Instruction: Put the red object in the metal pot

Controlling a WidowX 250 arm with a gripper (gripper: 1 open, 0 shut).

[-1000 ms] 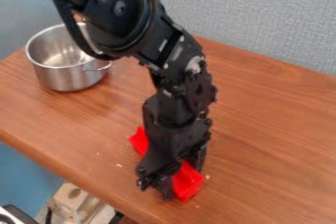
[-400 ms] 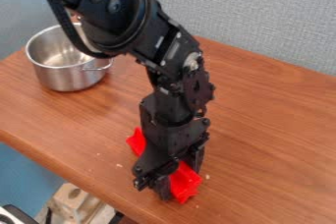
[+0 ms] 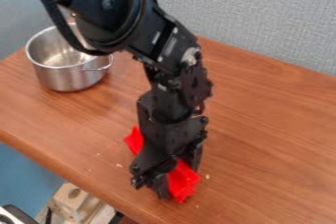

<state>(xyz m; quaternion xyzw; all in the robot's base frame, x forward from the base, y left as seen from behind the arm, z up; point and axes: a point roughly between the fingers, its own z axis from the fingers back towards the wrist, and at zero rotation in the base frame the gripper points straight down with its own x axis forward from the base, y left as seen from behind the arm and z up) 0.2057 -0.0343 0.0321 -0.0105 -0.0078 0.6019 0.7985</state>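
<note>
Little has shifted: my gripper [image 3: 164, 169] stays clamped on the red object [image 3: 183, 182]. I should lift straight before swinging toward the metal pot [image 3: 62, 59].

I see bare table [image 3: 250, 100] between my claw [image 3: 160, 177] and the metal pot [image 3: 63, 59]; only my own arm [image 3: 125, 17] looms over that path.
</note>
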